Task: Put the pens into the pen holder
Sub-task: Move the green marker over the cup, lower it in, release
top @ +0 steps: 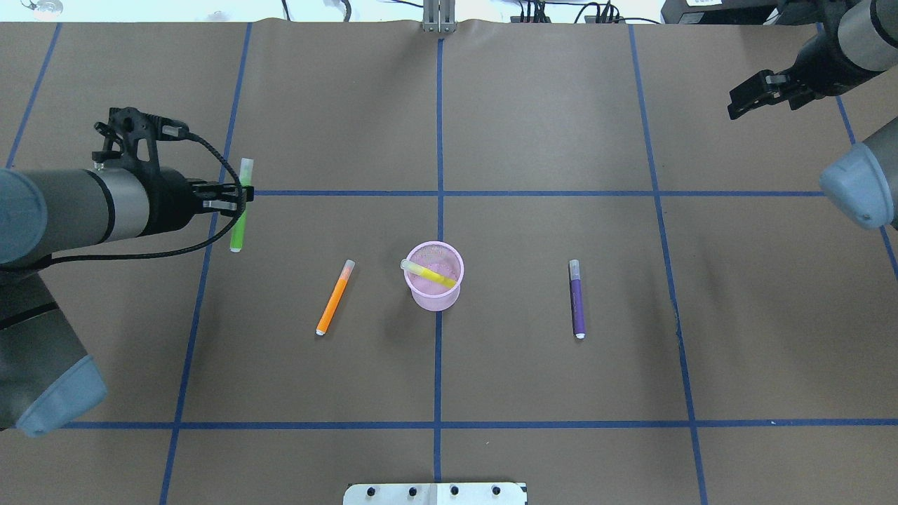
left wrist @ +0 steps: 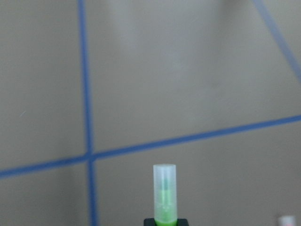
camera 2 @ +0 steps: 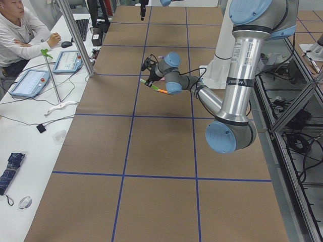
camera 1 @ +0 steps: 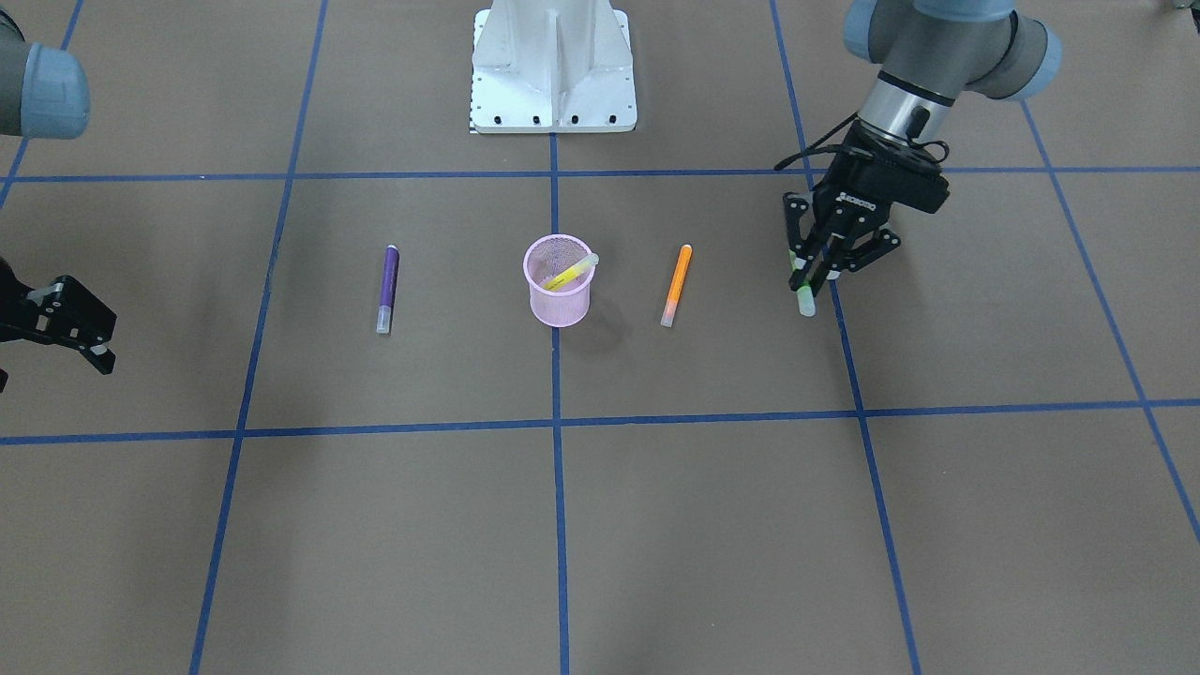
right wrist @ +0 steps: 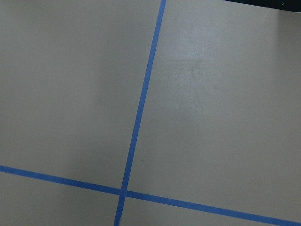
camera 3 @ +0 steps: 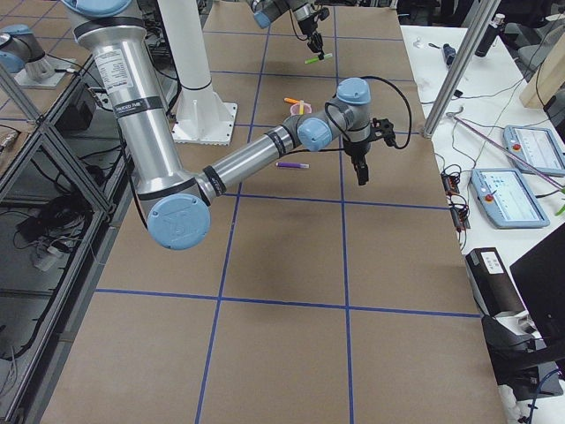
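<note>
- The small round pink wire-mesh cup (top: 436, 300) stands mid-table (top: 533, 372); a slim yellow pen (top: 429, 273) leans inside it.
- A slim orange pen (top: 334, 297) and a purple one (top: 577, 300) lie flat on either side of it.
- My left gripper (top: 238, 198) has its fingers clamped on the green pen (top: 239, 224).
- My right gripper (top: 735, 104) hangs well apart, its fingers spread and empty.

Between our left gripper (top: 242, 198), clamped on the slim green pen (top: 239, 228), and the small round pink wire-mesh cup (top: 435, 300), the slim orange pen (top: 334, 297) lies flat on the brown paper-covered table (top: 533, 140), apart from the cup and low enough for us to pass over. The cup's mouth is partly barred by the yellow pen (top: 429, 273) leaning across it. The slim purple pen (top: 577, 299) lies flat well beyond the cup. Our right gripper (top: 736, 102), jaws apart, hangs by the far corner, well apart from the cup and the pens.
</note>
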### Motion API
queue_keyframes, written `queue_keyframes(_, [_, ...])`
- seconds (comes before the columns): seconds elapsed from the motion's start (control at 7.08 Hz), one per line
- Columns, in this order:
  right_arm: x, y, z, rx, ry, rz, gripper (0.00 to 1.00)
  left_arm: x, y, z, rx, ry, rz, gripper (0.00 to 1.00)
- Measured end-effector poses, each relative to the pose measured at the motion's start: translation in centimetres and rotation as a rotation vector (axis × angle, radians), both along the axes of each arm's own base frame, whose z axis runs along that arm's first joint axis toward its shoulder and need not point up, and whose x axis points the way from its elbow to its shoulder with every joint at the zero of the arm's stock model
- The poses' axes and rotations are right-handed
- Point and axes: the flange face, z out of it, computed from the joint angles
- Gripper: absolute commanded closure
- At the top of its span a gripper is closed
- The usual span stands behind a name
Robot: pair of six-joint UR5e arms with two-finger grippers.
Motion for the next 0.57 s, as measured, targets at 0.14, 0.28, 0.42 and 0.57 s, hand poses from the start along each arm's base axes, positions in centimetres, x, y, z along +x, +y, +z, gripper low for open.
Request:
queue_keyframes(0.14, [0.0, 0.0, -0.1, 0.002, 0.000, 0.001, 0.00, 1.8, 1.2, -3.2, 0.082, 0.083, 0.012, 1.00])
queue_keyframes(0.28, [0.0, 0.0, -0.1, 0.003, 0.000, 0.001, 0.00, 4.1, 2.6, -5.9, 0.148, 0.161, 0.014, 1.00])
queue_keyframes(0.42, [0.0, 0.0, -0.2, 0.005, 0.000, 0.001, 0.00, 6.5, 3.8, -8.4, 0.196, 0.218, 0.003, 1.00])
queue_keyframes(0.57, [0.0, 0.0, -0.3, 0.008, 0.000, 0.001, 0.00, 8.8, 4.7, -10.1, 0.253, 0.255, -0.013, 1.00])
